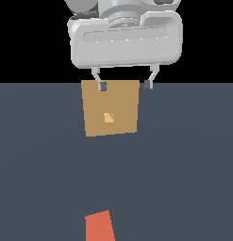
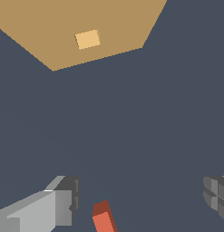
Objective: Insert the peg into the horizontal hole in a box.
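The tan box (image 1: 110, 108) stands on the dark floor with its paler hole (image 1: 108, 117) below the centre of its face. It also shows in the wrist view (image 2: 77, 27), with the hole (image 2: 87, 39). My gripper (image 1: 124, 85) hangs open and empty in front of the box's upper edge. Its fingers (image 2: 63, 199) are spread wide apart in the wrist view. The peg's orange-red end (image 1: 99, 227) lies on the floor at the exterior view's lower edge, apart from the gripper. It shows in the wrist view (image 2: 103, 218) between the fingers. Its whitish part is out of view.
The dark grey-blue floor (image 1: 184, 164) spreads around the box and the peg. Black background lies beyond its far edge.
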Motion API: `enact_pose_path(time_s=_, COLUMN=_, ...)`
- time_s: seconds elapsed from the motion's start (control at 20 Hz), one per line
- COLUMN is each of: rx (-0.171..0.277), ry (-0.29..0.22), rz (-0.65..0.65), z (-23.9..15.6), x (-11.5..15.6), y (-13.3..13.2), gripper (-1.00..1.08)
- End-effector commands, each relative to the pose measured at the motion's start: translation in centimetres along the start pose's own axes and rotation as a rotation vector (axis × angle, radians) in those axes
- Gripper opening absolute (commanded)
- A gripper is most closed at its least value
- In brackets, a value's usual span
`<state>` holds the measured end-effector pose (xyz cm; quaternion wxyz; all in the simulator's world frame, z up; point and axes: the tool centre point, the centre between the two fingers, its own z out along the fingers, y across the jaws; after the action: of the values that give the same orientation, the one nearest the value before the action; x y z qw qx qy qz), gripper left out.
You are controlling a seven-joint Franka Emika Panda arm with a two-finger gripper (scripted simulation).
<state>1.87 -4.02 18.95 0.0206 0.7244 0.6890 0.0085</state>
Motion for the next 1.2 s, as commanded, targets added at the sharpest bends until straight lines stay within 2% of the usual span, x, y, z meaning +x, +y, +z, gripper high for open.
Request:
enact_pose_path(time_s=0.0, rx=0.000, ry=0.000, rz=0.000, z=0.0, x=0.0, y=0.0, gripper=1.00)
enact_pose_path(time_s=0.3, rx=0.001, ry=0.001, rz=-0.009, z=0.3, x=-0.8, y=-0.1, gripper=1.00)
enact_pose_path(time_s=0.55, rx=0.003, ry=0.002, rz=-0.030, z=1.2, x=-2.7, y=-0.4, gripper=1.00)
enact_pose_path(time_s=0.85, rx=0.008, ry=0.005, rz=-0.071, z=2.8, x=-6.5, y=-0.9, gripper=1.00)
enact_pose_path(time_s=1.15, rx=0.015, ry=0.009, rz=-0.128, z=5.1, x=-11.7, y=-1.3, gripper=1.00)
